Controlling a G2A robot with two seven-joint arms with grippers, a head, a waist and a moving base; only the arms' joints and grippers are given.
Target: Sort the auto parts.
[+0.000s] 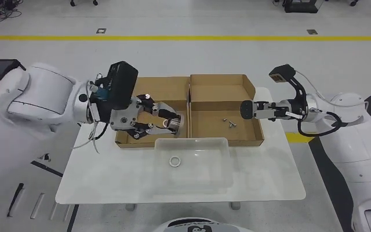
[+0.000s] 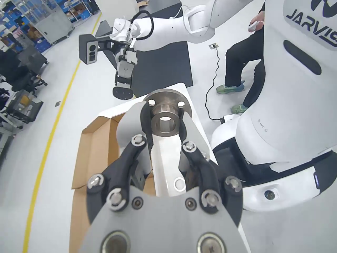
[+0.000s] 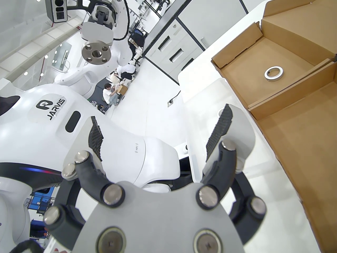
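Bright, even overhead light; faint soft shadows; wrist views bowed at edges.

A yellow line (image 1: pixel 185 37) crosses the pale grey floor (image 1: pixel 174 58) near black office chairs (image 2: pixel 18 72).

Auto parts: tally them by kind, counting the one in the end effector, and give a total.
Flanged hub: 1, held in the left end effector.
Metal ring: 2, one in the clear tray, one in a cardboard box.
Small screw: 3.
Total: 6
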